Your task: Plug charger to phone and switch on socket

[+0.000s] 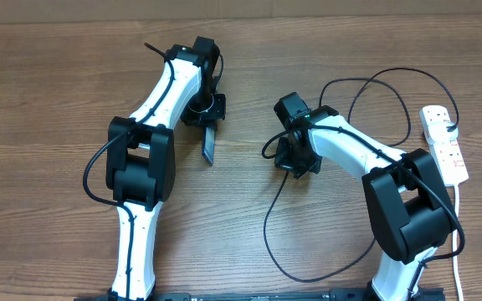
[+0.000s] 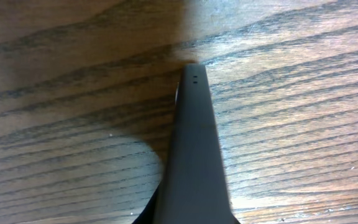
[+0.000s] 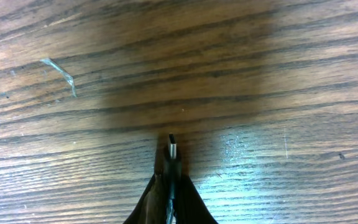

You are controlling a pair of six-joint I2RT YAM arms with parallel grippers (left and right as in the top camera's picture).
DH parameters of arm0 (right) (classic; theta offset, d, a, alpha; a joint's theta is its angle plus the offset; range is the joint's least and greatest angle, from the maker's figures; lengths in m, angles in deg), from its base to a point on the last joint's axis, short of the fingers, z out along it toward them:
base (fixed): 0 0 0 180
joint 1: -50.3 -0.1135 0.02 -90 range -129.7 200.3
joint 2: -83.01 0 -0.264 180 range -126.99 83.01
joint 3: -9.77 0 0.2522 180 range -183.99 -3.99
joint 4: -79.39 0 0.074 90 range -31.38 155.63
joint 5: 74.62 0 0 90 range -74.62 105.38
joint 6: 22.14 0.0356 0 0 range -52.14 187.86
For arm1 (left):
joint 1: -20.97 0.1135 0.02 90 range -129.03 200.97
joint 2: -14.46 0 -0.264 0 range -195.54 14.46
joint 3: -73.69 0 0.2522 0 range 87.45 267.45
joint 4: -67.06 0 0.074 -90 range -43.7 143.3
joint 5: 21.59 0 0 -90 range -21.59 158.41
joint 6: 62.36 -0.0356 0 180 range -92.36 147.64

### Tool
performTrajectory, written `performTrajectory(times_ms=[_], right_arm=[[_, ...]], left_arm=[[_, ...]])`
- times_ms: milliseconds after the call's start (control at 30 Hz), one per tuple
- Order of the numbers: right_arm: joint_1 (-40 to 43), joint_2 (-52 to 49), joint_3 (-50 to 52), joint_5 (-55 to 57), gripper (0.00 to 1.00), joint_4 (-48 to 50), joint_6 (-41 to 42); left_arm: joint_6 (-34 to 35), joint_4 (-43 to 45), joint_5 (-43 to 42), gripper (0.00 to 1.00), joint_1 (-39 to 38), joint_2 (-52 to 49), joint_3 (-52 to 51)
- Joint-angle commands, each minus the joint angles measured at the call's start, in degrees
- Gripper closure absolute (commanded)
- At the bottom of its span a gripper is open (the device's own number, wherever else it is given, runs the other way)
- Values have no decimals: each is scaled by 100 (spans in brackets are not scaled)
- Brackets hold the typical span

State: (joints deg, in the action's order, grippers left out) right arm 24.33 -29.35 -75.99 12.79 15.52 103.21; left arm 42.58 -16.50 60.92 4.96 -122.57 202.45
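Wood-grain bench (image 1: 57, 67) carries everything. The left end effector (image 1: 207, 125) is clamped on the phone (image 1: 209, 149), which stands on a long edge rather than lying flat. In the left wrist view its slim dark frame runs away from the camera, ending in a face with two small holes. I judge this pose offers an end to the other arm, though no port is visible. The right end effector (image 3: 172, 182) is pinched narrow on the connector tip (image 3: 173, 147), whose metal end pokes out ahead of the fingers, low over the wood, ready for a straight push. Tip and phone are near but apart. The charger cable (image 1: 265, 224) loops slack towards the white power strip (image 1: 444, 144) at the right edge, where a dark plug seems seated. The slack allows travel. The switch positions are too small to read.
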Motion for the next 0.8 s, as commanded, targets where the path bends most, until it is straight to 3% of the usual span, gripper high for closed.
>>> performTrajectory(times_ms=[0,233,467,633,767], right_arm=[[-20,-216,-39,-63,96,48,26],[68,-170,-122,-688,96,61,-138],[87,155,-122,-2964,96,649,-2251],[87,365,-122,-4050,96,734,-3180],[111,415,-122,-5117,96,704,-4026]], left_arm=[[-83,-15,-101,96,0,140,9],[-881,70,-1158,96,0,140,9],[-2129,63,-2717,96,9,140,9],[-2341,9,-3001,96,146,140,9],[-3036,-223,-3945,96,522,140,11]])
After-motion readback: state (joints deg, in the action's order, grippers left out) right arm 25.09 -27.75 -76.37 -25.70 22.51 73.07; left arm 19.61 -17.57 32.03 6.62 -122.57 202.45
